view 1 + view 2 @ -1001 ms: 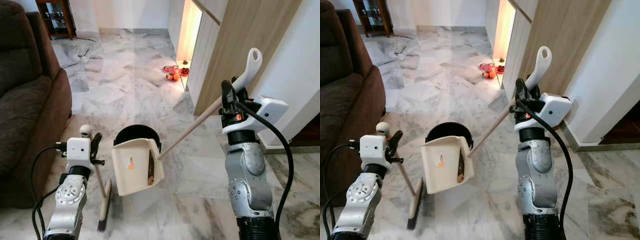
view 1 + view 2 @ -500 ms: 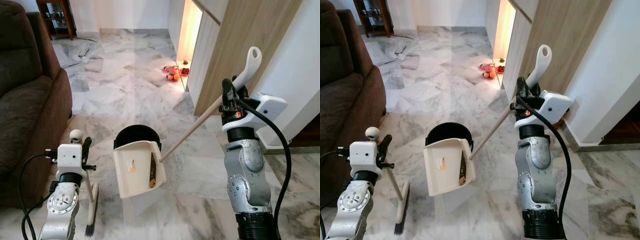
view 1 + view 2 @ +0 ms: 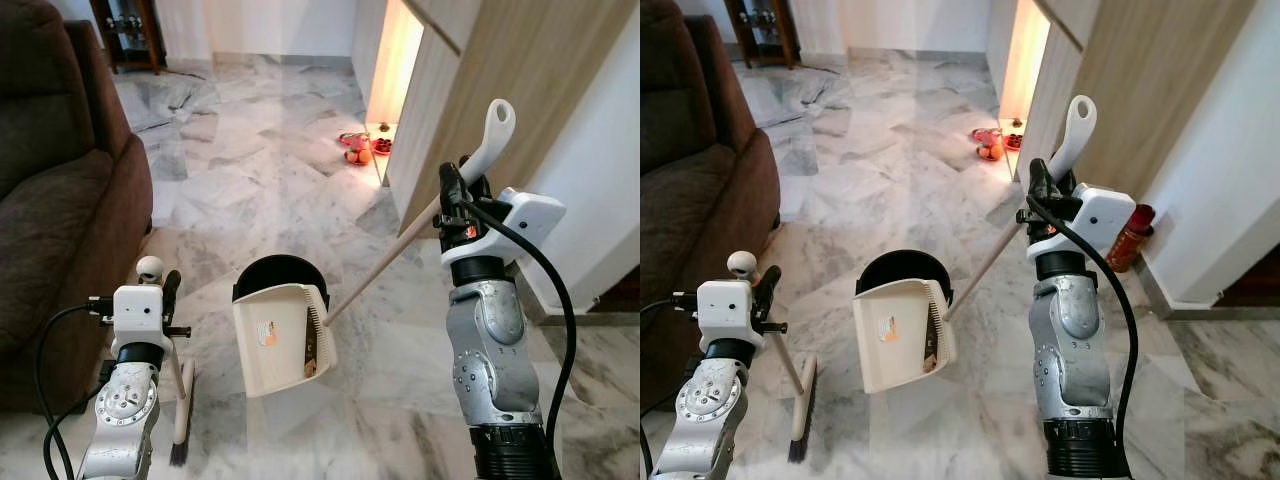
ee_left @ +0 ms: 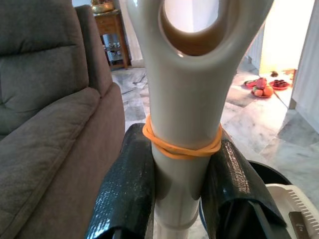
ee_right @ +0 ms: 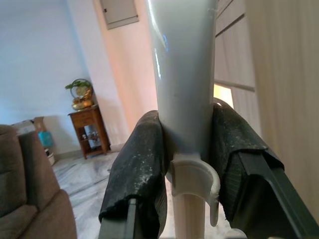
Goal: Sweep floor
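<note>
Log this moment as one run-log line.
left hand: shut on broom handle, brush head on floor | right hand: shut on dustpan handle | dustpan: tilted over black bin

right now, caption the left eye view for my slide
Left gripper holds the broom, right gripper tilts the dustpan over a black bin.

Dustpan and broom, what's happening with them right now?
The robot is sweeping a marble floor. Its right gripper is shut on the dustpan handle and holds the cream dustpan tilted over a black bin, with some dark debris lying against the pan's comb edge. The left gripper is shut on the broom handle, the brush down on the floor beside the brown sofa.
</note>
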{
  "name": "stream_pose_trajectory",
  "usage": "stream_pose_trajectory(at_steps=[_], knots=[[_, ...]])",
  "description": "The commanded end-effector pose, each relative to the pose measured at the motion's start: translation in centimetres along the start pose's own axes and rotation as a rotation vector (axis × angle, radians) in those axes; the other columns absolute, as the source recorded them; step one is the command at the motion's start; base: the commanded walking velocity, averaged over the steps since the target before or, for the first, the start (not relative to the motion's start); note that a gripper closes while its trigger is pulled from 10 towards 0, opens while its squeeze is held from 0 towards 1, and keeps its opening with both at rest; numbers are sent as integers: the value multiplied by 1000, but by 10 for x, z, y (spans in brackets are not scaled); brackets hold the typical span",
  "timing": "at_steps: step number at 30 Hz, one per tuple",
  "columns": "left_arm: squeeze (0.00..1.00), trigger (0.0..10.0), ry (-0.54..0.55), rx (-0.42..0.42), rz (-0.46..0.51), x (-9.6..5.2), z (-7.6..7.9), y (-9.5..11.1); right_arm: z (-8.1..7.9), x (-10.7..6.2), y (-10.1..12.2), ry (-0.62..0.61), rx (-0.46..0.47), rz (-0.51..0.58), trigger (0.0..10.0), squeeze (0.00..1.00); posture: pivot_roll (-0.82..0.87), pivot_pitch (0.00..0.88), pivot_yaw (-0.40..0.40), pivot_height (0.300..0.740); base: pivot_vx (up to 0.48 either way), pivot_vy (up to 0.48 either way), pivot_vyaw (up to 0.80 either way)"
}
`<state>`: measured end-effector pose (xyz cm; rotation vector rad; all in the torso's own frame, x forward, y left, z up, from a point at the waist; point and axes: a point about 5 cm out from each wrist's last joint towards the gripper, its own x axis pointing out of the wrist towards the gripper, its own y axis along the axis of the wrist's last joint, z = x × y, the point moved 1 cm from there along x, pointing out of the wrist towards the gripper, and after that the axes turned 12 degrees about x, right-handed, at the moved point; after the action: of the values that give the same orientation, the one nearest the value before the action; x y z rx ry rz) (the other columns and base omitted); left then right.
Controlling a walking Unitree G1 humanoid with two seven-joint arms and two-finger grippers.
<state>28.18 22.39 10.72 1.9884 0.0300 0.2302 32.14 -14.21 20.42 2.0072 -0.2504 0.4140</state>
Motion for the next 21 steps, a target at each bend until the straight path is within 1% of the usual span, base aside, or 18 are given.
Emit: stream_pose_trajectory(at_steps=[1,5,8,21], knots=[[0,10000,20,17,65,5,-3,13,-6,4,9,25,10,51,10000,0,128,15,-43,740,270,0,0],[0,10000,15,16,69,7,-1,14,-6,3,8,32,3,48,10000,0,127,16,-42,740,270,0,0],[0,10000,16,15,72,8,0,15,-8,3,8,38,2,47,10000,0,125,19,-42,740,270,0,735],[0,10000,28,18,73,9,-2,15,-6,3,9,27,26,52,10000,0,129,27,-45,740,271,0,0]])
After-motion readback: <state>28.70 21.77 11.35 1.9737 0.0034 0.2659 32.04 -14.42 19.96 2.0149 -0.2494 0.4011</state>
